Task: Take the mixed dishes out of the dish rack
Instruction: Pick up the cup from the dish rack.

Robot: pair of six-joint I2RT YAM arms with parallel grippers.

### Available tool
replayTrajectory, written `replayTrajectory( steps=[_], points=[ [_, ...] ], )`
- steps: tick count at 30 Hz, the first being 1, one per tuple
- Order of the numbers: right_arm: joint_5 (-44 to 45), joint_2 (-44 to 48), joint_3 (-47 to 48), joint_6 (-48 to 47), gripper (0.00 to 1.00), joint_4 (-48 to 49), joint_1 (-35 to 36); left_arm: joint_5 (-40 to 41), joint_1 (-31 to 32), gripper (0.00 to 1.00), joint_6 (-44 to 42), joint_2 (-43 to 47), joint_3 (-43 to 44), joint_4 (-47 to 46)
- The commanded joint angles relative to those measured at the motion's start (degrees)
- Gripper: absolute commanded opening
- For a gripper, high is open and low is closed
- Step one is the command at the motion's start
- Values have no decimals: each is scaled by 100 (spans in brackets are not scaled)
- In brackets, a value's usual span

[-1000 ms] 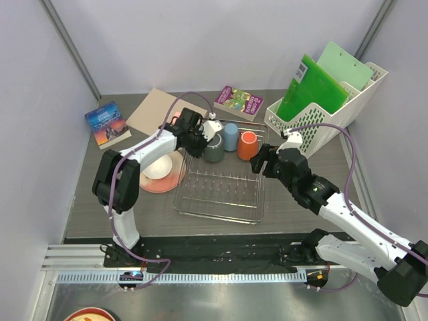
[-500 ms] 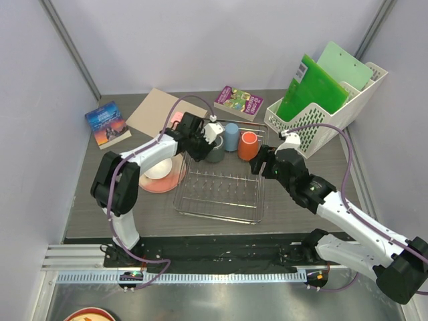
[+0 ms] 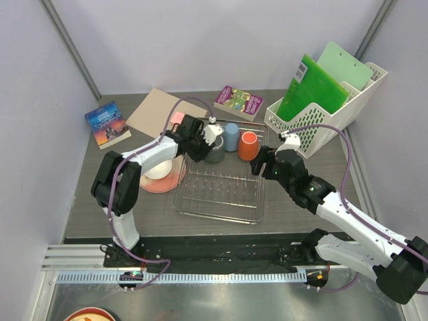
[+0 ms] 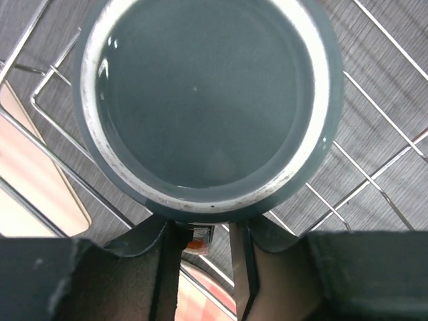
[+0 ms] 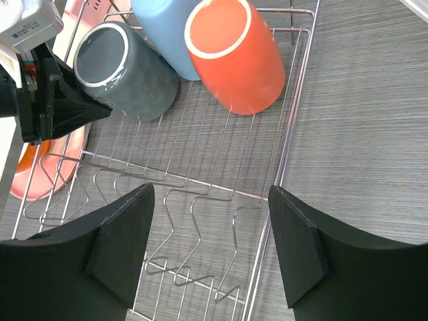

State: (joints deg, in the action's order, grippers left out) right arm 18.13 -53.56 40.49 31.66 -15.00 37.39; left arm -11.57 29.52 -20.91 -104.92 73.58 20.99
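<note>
In rack (image 3: pixel 221 192), grey mug (image 5: pixel 124 67) base-up

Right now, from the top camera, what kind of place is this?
Probably a robot test cell, not a real kitchen: plain panel walls box in the table, an aluminium rail lines its near edge, and the dish rack shares it with a blue book and file holder.

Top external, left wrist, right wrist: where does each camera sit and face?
Top external: above and behind the bases, looking down at the rack; left arm and right arm show.
Left wrist: on the left arm, facing the grey mug's base; left fingers show.
Right wrist: on the right arm, looking down at the rack; right fingers show.
Both wrist views show the grey mug.
</note>
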Motion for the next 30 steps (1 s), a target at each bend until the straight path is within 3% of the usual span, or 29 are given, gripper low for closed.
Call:
replayTrajectory(
  steps=[1,5,7,8,10,21,30],
  points=[
    [112,56,-6,7,74,191,32,6,-43,31,218,-133,-133,-201],
    [129,91,-15,7,74,191,23,76,-43,22,315,-142,-177,-254],
    [138,83,-24,7,74,191,32,120,-43,15,324,-64,-177,-254],
    [138,74,-32,7,74,191,23,155,-43,6,324,-20,-177,-245],
    [138,65,-24,7,74,191,32,295,-34,0,341,121,-125,-236],
    [173,-49,55,-63,74,226,23,542,98,0,342,921,24,18],
    [217,-41,240,-125,74,156,23,884,344,0,438,1527,700,432]
  ],
)
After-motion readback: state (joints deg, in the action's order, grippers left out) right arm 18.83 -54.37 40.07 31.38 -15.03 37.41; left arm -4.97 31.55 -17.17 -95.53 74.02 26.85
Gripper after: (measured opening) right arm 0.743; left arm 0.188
